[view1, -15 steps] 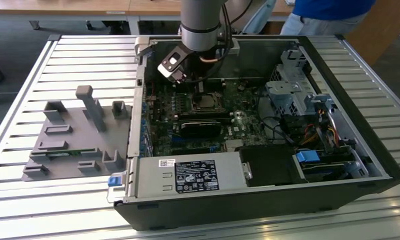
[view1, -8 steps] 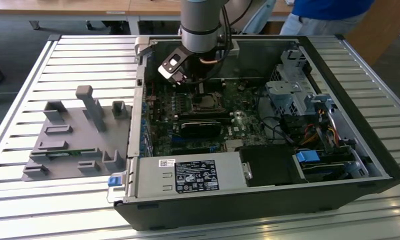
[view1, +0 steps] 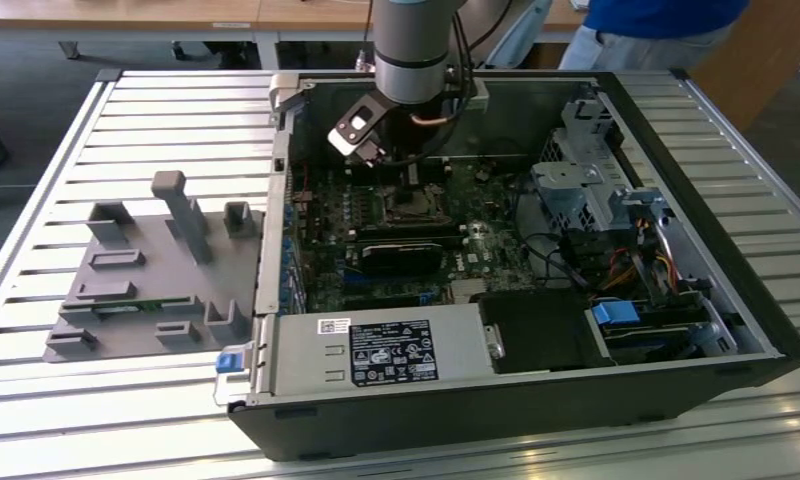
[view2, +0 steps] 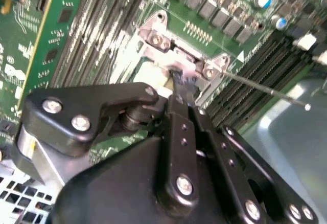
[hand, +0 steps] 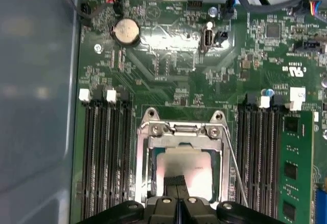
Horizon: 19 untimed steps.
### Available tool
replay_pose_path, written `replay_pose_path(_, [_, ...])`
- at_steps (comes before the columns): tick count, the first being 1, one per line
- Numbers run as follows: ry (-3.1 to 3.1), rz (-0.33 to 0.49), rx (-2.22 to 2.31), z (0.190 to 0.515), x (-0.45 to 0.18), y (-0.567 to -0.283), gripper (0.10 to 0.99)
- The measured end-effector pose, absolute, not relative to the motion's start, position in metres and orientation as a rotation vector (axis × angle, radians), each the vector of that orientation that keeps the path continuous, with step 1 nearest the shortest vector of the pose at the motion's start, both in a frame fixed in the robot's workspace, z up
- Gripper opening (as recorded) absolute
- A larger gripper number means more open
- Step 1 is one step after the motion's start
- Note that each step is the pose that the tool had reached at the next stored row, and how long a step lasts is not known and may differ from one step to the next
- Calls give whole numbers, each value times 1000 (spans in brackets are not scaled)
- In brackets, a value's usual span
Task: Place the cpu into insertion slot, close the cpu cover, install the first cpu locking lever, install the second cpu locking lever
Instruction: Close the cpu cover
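The insertion slot sits in the green board inside the open computer case. In the first wrist view, the pale silver cpu lies in it, framed by the silver cpu cover, which lies flat over it. A thin wire locking lever runs along one side of the socket. In the second wrist view this lever juts out free. My gripper is shut with nothing in it, its tips right above the cpu's face. Its black fingertips reach the cover's hinge edge. The arm comes down from above.
Long black memory slots flank the socket on both sides. A black block lies just in front of the socket, with cables and drive bays on the exterior view's right. A grey fixture stands outside the case. A person stands behind the table.
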<state>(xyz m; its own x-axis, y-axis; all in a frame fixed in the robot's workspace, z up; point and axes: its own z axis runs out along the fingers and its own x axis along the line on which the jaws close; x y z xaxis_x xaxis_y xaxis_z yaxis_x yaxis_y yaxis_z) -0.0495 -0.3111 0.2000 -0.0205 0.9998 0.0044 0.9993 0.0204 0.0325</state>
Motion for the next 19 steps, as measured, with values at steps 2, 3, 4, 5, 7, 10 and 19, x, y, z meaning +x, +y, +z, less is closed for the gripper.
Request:
replay_pose_path(2, [2229,41,2184,203,-49,-311,106])
replay_pose_path(3, [2229,41,2184,205,-49,-311,106])
replay_pose_path(4, [2229,41,2184,208,-49,-311,106])
replay_pose_path(5, [2229,40,2184,210,-49,-311,106])
replay_pose_path(7, [2229,40,2184,214,-49,-311,106])
replay_pose_path(10, [2229,41,2184,214,-49,-311,106])
replay_pose_path(19, [2219,40,2194,213,-40,-311,106])
